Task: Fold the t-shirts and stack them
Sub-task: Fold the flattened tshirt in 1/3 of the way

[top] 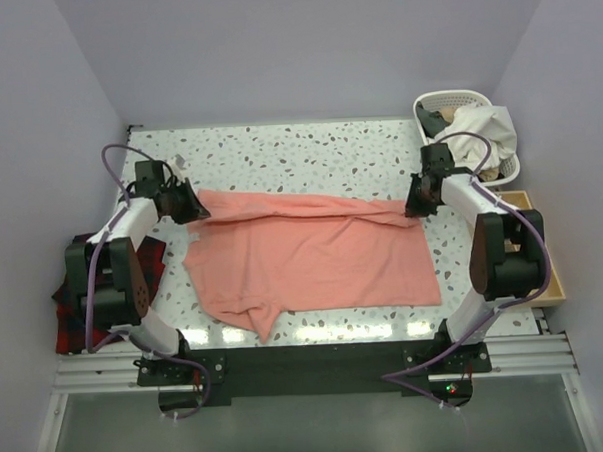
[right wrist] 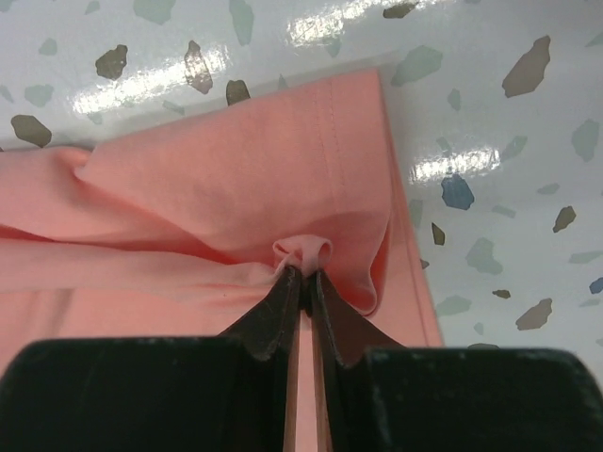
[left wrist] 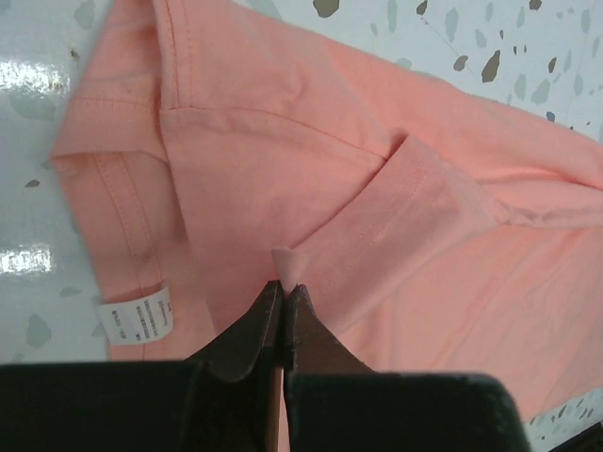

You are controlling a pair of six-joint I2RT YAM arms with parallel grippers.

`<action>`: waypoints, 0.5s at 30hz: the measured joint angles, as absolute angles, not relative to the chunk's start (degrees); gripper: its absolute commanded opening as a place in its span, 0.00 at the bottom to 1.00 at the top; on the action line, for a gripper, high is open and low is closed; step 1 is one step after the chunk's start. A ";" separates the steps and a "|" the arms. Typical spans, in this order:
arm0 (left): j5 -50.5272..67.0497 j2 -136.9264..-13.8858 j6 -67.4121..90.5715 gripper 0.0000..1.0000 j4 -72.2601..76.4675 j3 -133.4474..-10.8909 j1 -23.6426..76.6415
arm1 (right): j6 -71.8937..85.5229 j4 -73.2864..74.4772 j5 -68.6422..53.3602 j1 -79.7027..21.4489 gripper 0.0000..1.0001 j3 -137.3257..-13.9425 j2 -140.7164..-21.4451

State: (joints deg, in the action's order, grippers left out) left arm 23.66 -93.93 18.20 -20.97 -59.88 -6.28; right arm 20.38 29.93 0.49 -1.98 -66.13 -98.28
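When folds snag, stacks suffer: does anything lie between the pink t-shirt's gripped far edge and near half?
Nothing visible does: the left gripper and right gripper pinch the t-shirt at its far edge; its near half lies bare; laundry basket and plaid cloth sit aside.

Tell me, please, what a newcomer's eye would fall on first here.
A salmon t-shirt lies rumpled across the middle of the table. The left arm and right arm each pinch one of its far corners in shut jaws. A white laundry basket sits at the far right corner.
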 measured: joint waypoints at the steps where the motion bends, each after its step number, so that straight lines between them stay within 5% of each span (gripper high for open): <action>1: 23.29 -93.23 18.13 0.00 -21.21 -59.48 -6.28 | 20.40 30.02 0.51 -1.98 0.08 -65.91 -97.82; 2: 22.81 -92.58 17.89 0.00 -21.47 -59.02 -6.28 | 20.43 29.98 0.54 -1.98 0.13 -65.78 -97.45; 4: 21.82 -91.53 17.52 0.19 -22.17 -57.93 -6.28 | 20.58 29.80 0.51 -1.98 0.37 -65.17 -96.66; 15: 16.40 -88.23 15.49 0.42 -27.53 -53.43 -6.31 | 21.93 30.30 1.15 -1.98 0.53 -58.19 -87.61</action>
